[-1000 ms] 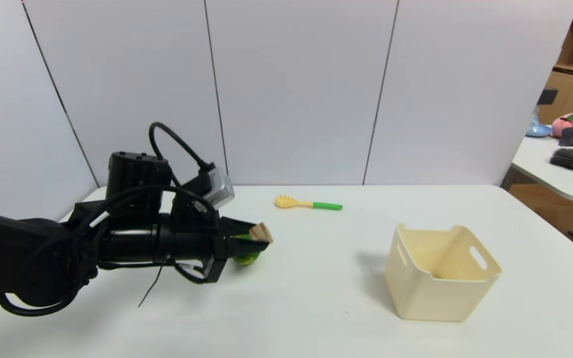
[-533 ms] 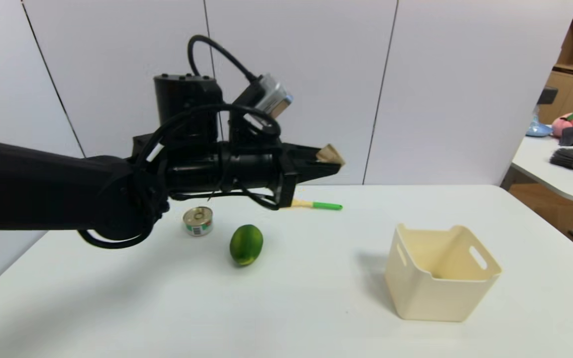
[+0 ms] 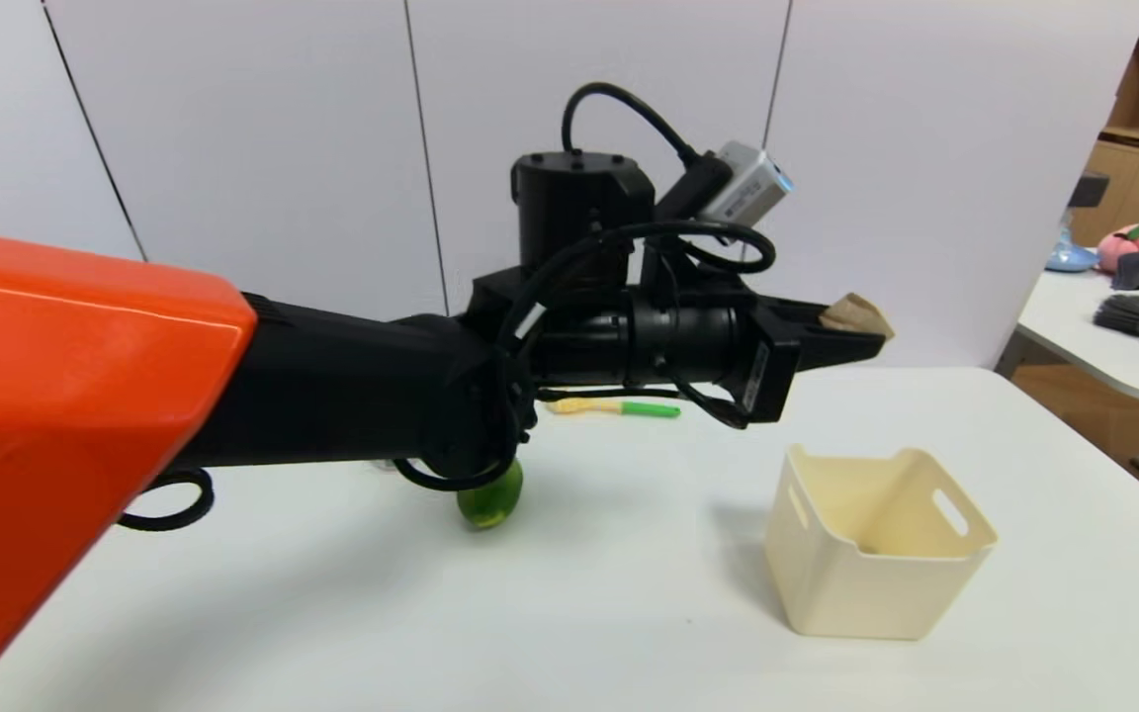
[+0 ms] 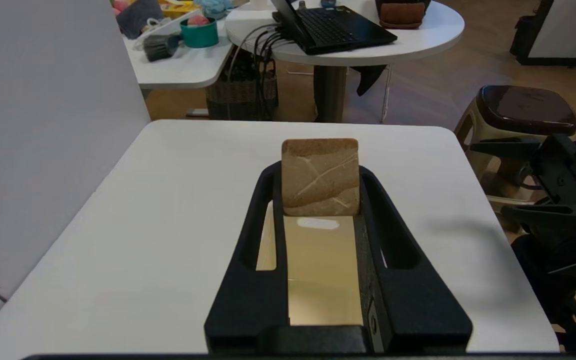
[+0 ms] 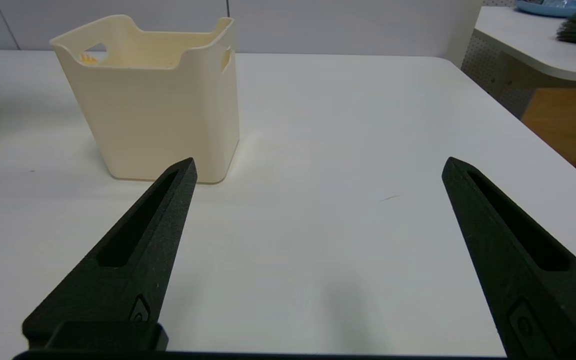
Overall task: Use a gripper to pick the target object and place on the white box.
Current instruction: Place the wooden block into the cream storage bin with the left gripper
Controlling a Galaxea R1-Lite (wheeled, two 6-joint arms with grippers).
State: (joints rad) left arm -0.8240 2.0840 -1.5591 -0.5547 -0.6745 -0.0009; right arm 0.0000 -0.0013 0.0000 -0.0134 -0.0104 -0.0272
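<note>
Flanking the left arm (image 3: 352, 396): lime (image 3: 492, 499); spoon (image 3: 629, 407).

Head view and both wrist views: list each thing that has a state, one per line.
Left tool: shut on the wooden block, held level above the table.
Wooden block: clamped, off the table.
Right tool: open, holding nothing.
White box: upright, no block in it.
Lime: lying on the table.
</note>
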